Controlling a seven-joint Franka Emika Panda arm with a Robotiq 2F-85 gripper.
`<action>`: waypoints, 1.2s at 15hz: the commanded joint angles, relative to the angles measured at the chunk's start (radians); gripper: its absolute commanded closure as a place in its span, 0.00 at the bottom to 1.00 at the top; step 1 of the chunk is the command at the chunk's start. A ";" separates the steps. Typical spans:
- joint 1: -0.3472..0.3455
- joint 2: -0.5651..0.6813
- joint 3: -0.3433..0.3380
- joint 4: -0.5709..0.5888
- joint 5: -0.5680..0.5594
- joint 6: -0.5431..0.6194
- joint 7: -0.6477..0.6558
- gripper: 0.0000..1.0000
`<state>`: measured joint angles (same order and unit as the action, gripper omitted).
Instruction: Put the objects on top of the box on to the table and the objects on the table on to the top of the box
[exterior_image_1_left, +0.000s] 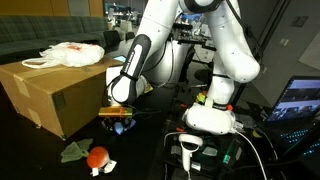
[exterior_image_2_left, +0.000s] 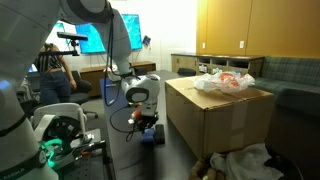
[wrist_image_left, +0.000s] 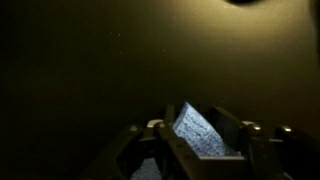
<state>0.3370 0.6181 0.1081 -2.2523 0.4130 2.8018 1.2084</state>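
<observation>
claw (exterior_image_1_left: 120, 112) is down low at the counter (exterior_image_1_left: 150, 160), just beside the near corner of the box (exterior_image_1_left: 50, 95), with the arm folded over it

wrist view: a blue speckled piece (wrist_image_left: 200, 128) sits between the jaws, dark counter behind it. The jaws stand partly apart, one on each side of it, and we can't tell whether they press on it or only bracket it

in both exterior views we see something small and blue right under the claw, too small to identify

box stands upright on the counter. On its top lies a crumpled white plastic bag (exterior_image_2_left: 225, 82) with red print, nothing else we can make out up there

on the counter in front of the box: a green crumpled item (exterior_image_1_left: 75, 151) and just beside it a red-orange round item (exterior_image_1_left: 97, 156) touching a white scrap. Both are well apart from the claw

in an exterior view a pale crumpled heap (exterior_image_2_left: 245, 162) lies at the foot of the box

robot base (exterior_image_1_left: 210, 118) is on the far side of the claw from the box, an open laptop (exterior_image_1_left: 300, 100) beyond it
</observation>
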 joint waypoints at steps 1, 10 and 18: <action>-0.031 0.017 0.001 0.017 -0.021 -0.004 -0.020 0.83; 0.006 -0.039 -0.082 -0.024 -0.077 -0.011 0.028 0.87; 0.200 -0.294 -0.323 -0.212 -0.506 -0.064 0.099 0.87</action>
<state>0.4663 0.4784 -0.1431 -2.3641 0.0608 2.7855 1.2752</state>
